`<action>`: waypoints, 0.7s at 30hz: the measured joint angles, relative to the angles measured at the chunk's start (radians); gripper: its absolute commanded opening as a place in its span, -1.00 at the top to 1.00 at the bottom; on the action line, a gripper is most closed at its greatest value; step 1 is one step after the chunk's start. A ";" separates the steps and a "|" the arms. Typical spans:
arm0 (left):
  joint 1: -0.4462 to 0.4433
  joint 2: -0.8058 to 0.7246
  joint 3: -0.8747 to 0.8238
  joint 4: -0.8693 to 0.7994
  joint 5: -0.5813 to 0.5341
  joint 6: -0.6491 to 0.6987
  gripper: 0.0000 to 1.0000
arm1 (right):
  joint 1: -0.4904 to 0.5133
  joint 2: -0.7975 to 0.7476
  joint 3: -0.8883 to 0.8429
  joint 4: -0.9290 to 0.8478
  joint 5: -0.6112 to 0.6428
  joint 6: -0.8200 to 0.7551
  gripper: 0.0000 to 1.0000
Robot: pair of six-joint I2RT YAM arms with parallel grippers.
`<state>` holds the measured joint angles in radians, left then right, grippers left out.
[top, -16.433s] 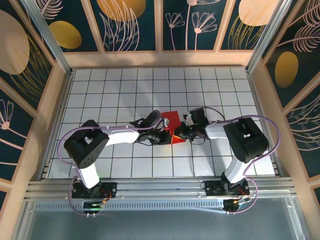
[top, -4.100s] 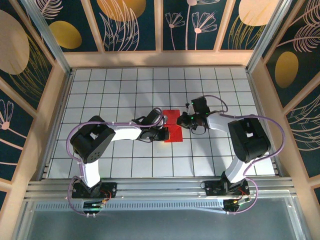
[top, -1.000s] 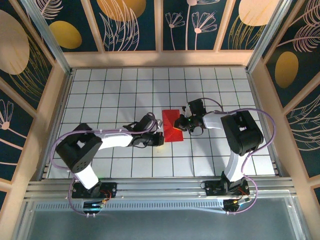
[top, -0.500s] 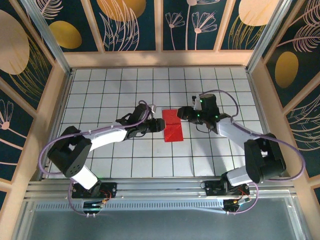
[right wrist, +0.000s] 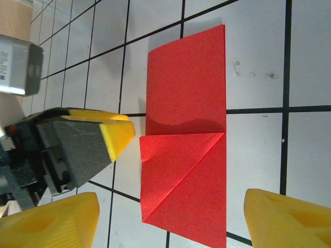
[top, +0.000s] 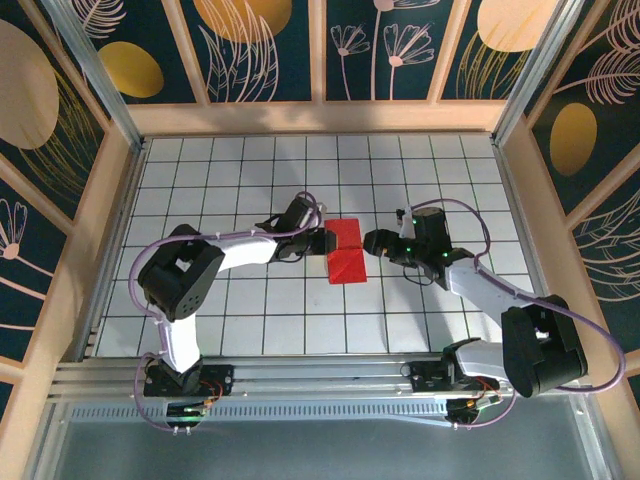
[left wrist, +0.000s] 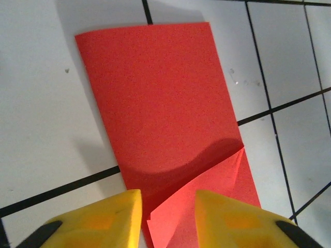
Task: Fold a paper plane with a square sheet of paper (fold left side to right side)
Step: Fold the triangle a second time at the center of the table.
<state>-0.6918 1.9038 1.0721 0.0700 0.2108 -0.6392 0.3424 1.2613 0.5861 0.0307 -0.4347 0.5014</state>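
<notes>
Top external view: from their bases at the near edge of the table (top: 250, 320), both arms reach to mid-table. There the square sheet of paper (top: 347, 250) lies flat, folded into a narrow red strip with its long axis running near to far. The strip sits between the two hands. The left hand (top: 320, 243) is at its left long edge, its fingers (left wrist: 111, 217) parted only narrowly and straddling the paper's border beside a triangular flap (left wrist: 225, 175). Whether they touch the paper is hard to tell from the left wrist view. The right hand (top: 373, 243) is just beside the right edge, spread wide and holding nothing. Any next fold likely falls to the left hand, the closer of the two.
</notes>
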 measured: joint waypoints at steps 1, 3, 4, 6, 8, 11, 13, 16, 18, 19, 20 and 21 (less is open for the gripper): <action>0.000 0.009 0.001 0.000 0.011 0.003 0.48 | -0.002 0.000 0.000 0.000 0.000 -0.001 -0.49; 0.000 0.023 0.002 0.001 0.030 0.007 0.55 | -0.005 0.000 -0.001 0.000 0.000 -0.003 -0.49; 0.000 0.028 0.002 0.001 0.040 0.008 0.55 | -0.006 0.000 -0.002 0.000 0.000 -0.003 -0.49; 0.000 0.035 0.002 0.001 0.052 0.010 0.57 | -0.008 0.000 -0.004 -0.001 0.000 -0.003 -0.48; 0.000 0.039 0.002 0.001 0.056 0.011 0.57 | -0.009 0.000 -0.005 -0.001 0.000 -0.003 -0.48; 0.000 0.042 0.002 0.001 0.062 0.011 0.57 | -0.009 0.000 -0.006 0.000 -0.001 -0.003 -0.48; 0.000 0.042 0.002 0.000 0.062 0.011 0.50 | -0.009 0.001 -0.006 0.000 -0.001 -0.003 -0.48; 0.000 0.042 0.002 0.000 0.062 0.012 0.49 | -0.009 0.006 -0.006 0.000 -0.003 -0.003 -0.48; 0.000 0.042 0.002 0.000 0.060 0.012 0.49 | -0.009 0.011 -0.006 0.001 -0.004 -0.003 -0.48; 0.000 0.042 0.002 0.000 0.058 0.012 0.49 | -0.009 0.014 -0.006 0.003 -0.004 -0.003 -0.48; 0.000 0.042 0.002 0.000 0.054 0.012 0.51 | -0.009 0.016 -0.006 0.004 -0.005 -0.003 -0.48; 0.000 0.042 0.001 0.000 0.050 0.012 0.52 | -0.009 0.018 -0.007 0.005 -0.006 -0.002 -0.48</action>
<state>-0.6918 1.9457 1.0733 0.0704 0.2611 -0.6270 0.3332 1.2793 0.5793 0.0357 -0.4404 0.4992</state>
